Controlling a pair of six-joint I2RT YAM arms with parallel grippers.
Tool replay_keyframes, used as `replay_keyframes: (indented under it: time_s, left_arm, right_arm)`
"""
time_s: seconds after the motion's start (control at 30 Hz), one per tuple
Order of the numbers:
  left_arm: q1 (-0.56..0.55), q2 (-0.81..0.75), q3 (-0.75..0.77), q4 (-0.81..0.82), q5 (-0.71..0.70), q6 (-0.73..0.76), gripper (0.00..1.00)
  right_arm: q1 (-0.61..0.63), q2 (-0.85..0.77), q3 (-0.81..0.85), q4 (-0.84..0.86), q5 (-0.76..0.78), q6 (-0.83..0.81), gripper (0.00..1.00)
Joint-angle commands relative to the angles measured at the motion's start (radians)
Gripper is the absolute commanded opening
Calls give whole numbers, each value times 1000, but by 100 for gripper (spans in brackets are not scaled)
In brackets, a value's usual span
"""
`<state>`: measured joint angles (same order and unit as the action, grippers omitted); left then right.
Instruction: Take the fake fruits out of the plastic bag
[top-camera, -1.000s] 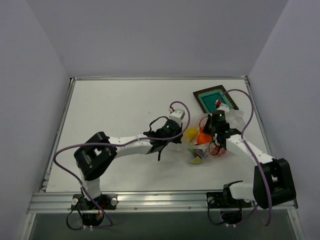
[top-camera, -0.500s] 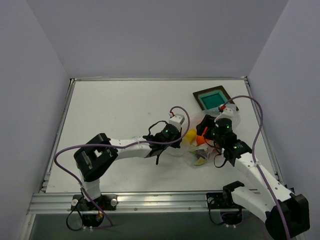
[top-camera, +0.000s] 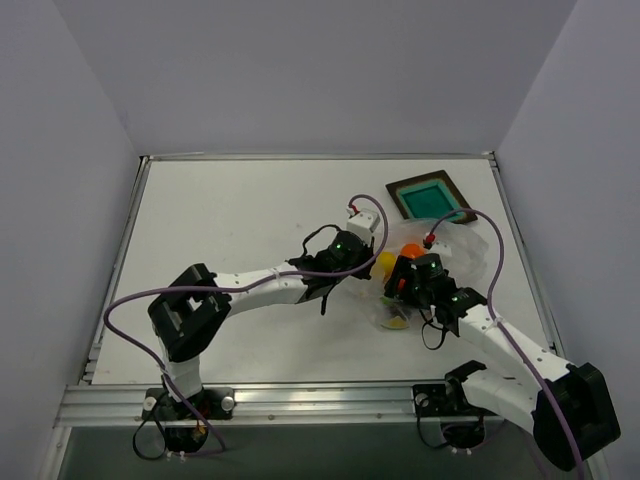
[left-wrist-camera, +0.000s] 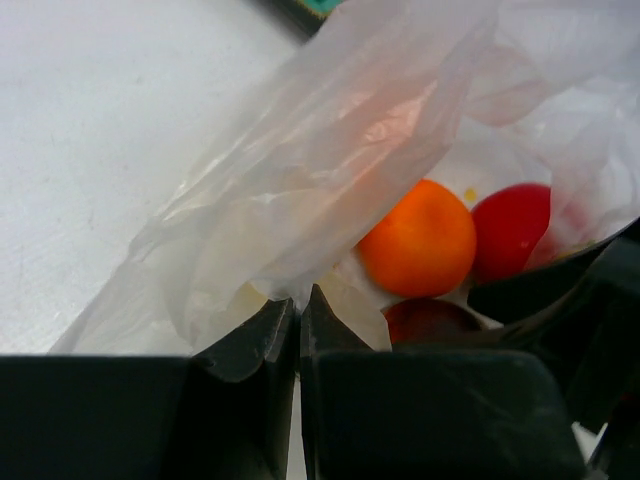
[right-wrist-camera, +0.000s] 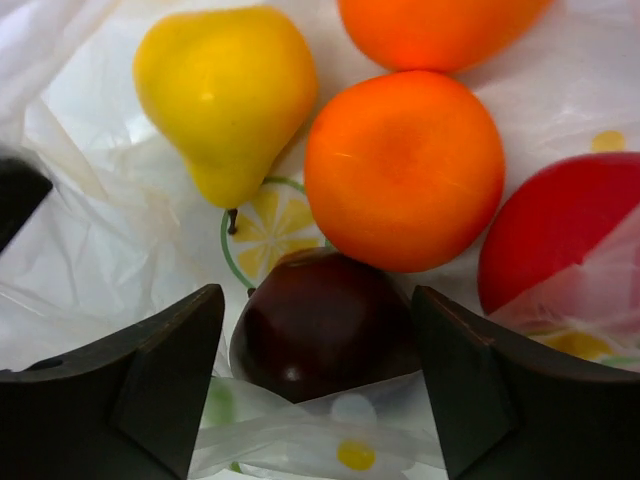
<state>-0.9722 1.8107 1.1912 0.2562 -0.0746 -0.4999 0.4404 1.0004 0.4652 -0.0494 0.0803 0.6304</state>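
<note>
The clear plastic bag (top-camera: 462, 238) lies open at the right of the table. My left gripper (left-wrist-camera: 297, 300) is shut on a fold of the plastic bag (left-wrist-camera: 330, 150) and holds its edge up. Inside lie the fake fruits: a yellow pear (right-wrist-camera: 225, 95), two orange balls (right-wrist-camera: 405, 165) (right-wrist-camera: 430, 25), a red apple (right-wrist-camera: 560, 225) and a dark maroon fruit (right-wrist-camera: 325, 335). My right gripper (right-wrist-camera: 320, 375) is open inside the bag mouth, its fingers (right-wrist-camera: 170, 370) either side of the dark fruit without touching it. From above, my right gripper (top-camera: 400, 285) sits beside the pear (top-camera: 384, 265).
A dark square tray (top-camera: 430, 196) with a teal centre lies at the far right, just beyond the bag. The right arm's cable (top-camera: 490, 240) loops over the bag. Bag film printed with citrus slices (right-wrist-camera: 265, 225) lies under the fruits.
My right gripper has gone from shut to open and moved left and nearer, into the bag over the fruits. My left gripper, still shut on the bag, has shifted slightly right and farther.
</note>
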Motion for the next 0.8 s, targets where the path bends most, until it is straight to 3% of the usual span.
replay_keyframes:
  time_s: [0.0,0.23,0.4,0.53,0.57,0.63,0.77]
  left_arm:
    - [33,12,74,12,24,17,2]
    - [52,93,131,20,75,-2,2]
    - [55,122,87,60,75,-31,2]
    - [56,102,27,104,99,-49,2]
    - [56,95,12,107,99,-51,2]
    - [56,72,1,107,99,-48,2]
    - [49,26,-44,118,110,-48,2]
  right_arm:
    - [29,0,3,-12,49,38,73]
    - [60,58,-39,75,38,92,79]
    - [63,135,-45,135,67,95,81]
    - [63,149,-30,134,76,92,69]
    - [66,117,-28,132,81,97,58]
    - [83,48,-37,132,101,120,45]
    - [104,-132,-37,71,173,123,43]
